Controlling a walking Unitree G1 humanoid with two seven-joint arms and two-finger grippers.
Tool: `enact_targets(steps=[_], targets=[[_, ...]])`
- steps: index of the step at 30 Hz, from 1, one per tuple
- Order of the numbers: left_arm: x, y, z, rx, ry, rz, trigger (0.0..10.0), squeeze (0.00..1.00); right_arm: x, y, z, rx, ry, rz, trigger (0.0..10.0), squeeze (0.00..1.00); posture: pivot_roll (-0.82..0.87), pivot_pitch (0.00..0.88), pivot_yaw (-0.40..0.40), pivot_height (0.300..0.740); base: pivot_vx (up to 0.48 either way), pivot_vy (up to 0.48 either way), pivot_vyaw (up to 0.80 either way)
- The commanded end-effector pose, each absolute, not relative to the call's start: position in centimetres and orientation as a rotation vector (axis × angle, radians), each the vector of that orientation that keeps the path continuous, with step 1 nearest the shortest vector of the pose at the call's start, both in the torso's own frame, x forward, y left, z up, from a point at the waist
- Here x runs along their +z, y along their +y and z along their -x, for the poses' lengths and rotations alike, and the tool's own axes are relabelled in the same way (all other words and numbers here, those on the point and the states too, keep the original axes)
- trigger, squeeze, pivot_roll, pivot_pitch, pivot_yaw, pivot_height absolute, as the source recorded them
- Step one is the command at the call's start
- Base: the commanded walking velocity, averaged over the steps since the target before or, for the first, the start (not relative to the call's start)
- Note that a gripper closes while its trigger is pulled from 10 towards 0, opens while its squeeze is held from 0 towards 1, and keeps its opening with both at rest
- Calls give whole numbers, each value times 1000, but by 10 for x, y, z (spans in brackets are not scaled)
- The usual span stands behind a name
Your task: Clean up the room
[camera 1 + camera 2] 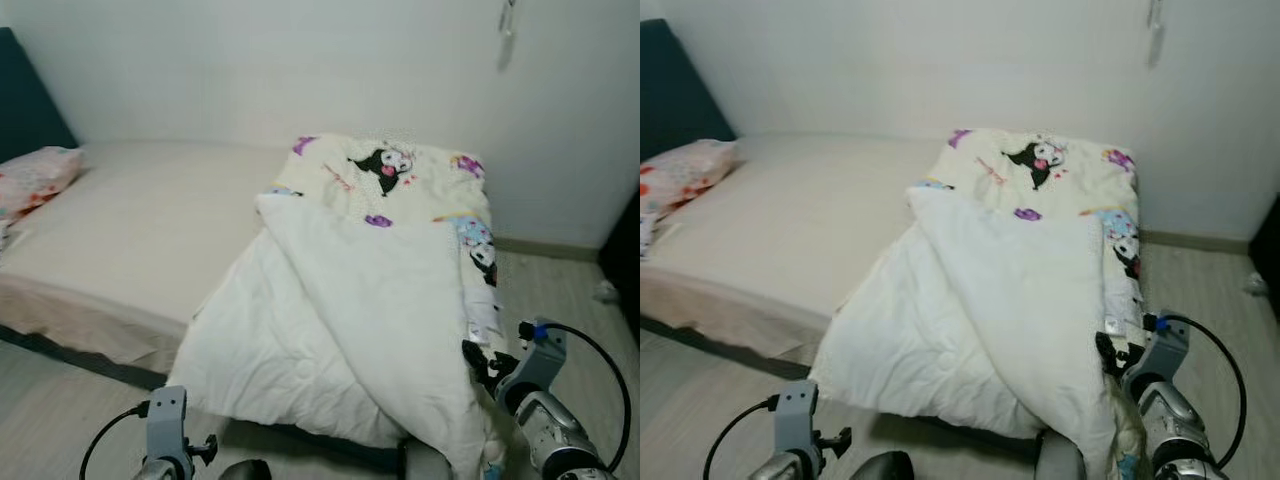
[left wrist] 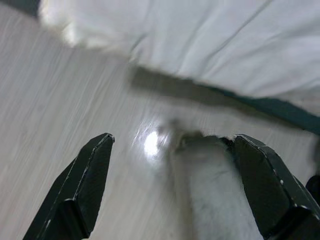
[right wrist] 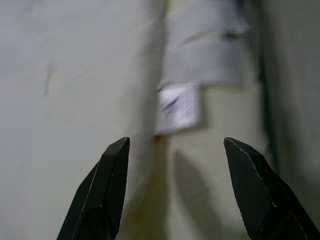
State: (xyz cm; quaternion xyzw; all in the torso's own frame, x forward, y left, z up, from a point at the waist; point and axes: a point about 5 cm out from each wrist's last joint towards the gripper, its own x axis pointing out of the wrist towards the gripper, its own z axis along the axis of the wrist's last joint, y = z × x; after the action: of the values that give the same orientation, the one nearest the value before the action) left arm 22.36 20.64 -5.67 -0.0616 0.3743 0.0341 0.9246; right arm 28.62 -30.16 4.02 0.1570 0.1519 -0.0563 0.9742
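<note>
We are looking at a bedroom where a low bed (image 1: 130,240) is standing against a pale wall, with a white duvet (image 1: 340,330) lying crumpled across its foot end and spilling over the edge toward the floor (image 1: 50,420). We are judging the duvet light, soft and floppy, so it is best taken by a corner or hem. Our right gripper (image 3: 172,190) is hovering with jaws wide beside the hem and its small sewn tag (image 3: 177,106), while our left gripper (image 2: 170,192) is hanging equally wide above the floor, holding nothing.

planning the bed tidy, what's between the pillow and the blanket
Bare mattress, seen in the left eye view: pillow at its head, blanket heaped at its foot.
</note>
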Motion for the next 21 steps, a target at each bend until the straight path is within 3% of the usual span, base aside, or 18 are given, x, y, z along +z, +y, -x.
enact_targets(steps=[1,11,21], targets=[[-54,222,-223,97,752,108,10000,0,49,-302,-293,-98,252,-334,10000,0,-130,79,109,525,0,0,0],[-71,250,-177,108,869,25,10000,0,77,-293,-308,93,71,-446,10000,0,-55,158,143,525,0,0,0],[-77,251,-162,92,903,16,10000,0,84,-288,-316,111,82,-411,10000,0,-38,184,145,525,0,0,0]])
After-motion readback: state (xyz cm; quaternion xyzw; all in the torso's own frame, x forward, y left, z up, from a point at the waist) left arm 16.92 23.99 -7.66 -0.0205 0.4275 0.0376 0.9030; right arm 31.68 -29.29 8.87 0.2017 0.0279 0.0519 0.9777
